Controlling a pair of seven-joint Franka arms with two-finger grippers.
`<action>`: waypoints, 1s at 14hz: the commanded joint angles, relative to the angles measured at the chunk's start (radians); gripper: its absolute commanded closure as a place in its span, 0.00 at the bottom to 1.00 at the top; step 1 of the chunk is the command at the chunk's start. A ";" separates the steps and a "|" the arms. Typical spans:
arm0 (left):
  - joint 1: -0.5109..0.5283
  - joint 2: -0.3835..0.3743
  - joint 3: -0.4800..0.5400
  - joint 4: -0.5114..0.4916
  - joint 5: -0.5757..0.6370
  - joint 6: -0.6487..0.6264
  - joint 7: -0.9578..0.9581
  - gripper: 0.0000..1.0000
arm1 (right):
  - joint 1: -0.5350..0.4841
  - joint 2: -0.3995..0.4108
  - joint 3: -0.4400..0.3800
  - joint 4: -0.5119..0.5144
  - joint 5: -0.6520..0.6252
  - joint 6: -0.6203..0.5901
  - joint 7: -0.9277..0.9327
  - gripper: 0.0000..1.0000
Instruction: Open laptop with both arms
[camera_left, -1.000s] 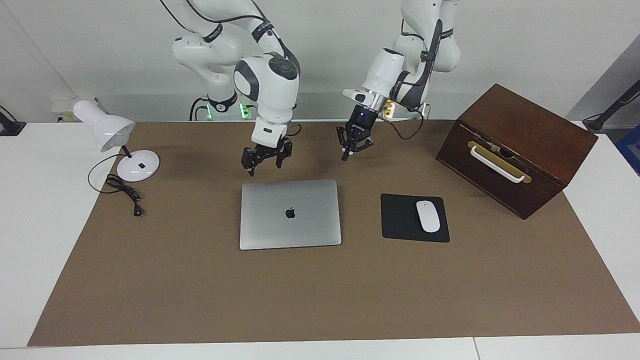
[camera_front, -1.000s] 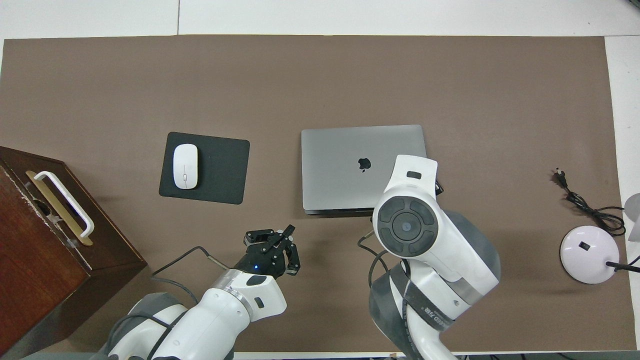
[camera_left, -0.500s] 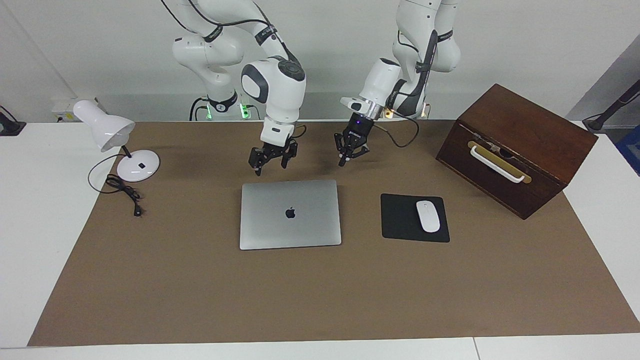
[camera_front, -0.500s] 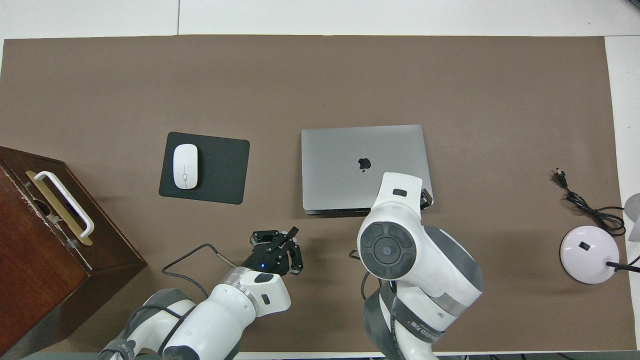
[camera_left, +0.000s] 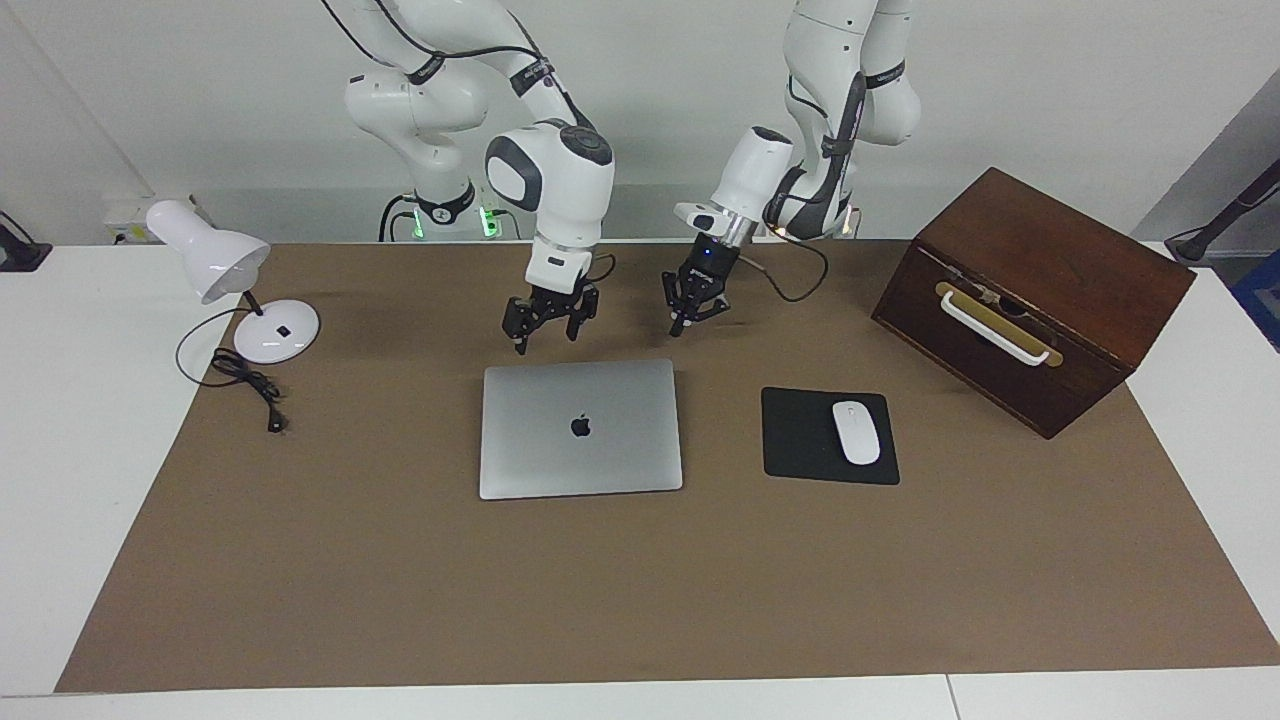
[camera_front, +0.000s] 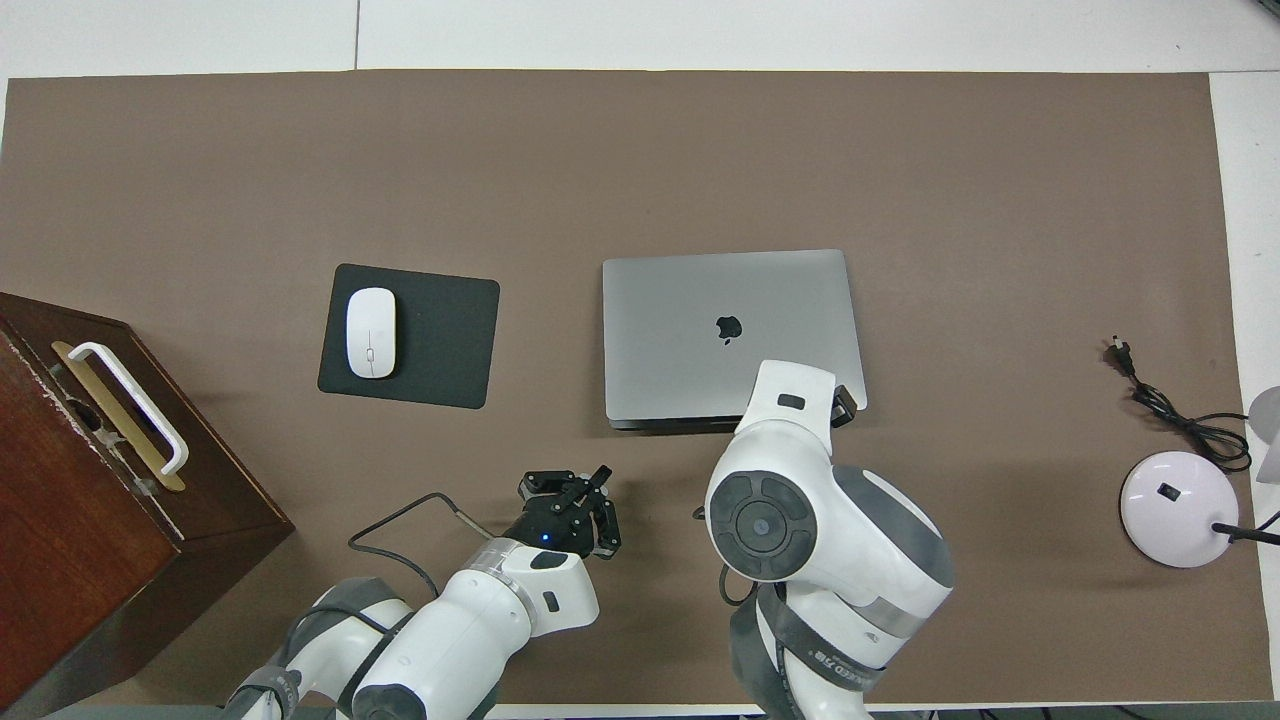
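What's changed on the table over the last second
Both arms drew back toward their bases: the right gripper came off the closed silver-grey laptop's lid corner to its near edge; the shut left gripper retreated over the brown mat. Nothing was grasped or released. Everything else stayed put.

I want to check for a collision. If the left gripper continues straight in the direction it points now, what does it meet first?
The left gripper, shut, points down and slightly toward the laptop. It would probably meet the bare brown mat just short of the laptop's edge; depth is unclear.
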 joint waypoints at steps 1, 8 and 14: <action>-0.032 0.049 0.009 0.035 -0.038 0.027 0.018 1.00 | -0.002 0.007 0.006 -0.037 -0.043 0.068 0.042 0.00; -0.065 0.112 0.011 0.093 -0.078 0.027 0.018 1.00 | -0.012 0.043 0.004 -0.037 -0.073 0.137 0.042 0.00; -0.065 0.146 0.016 0.118 -0.078 0.027 0.018 1.00 | -0.015 0.055 0.004 -0.037 -0.076 0.139 0.042 0.00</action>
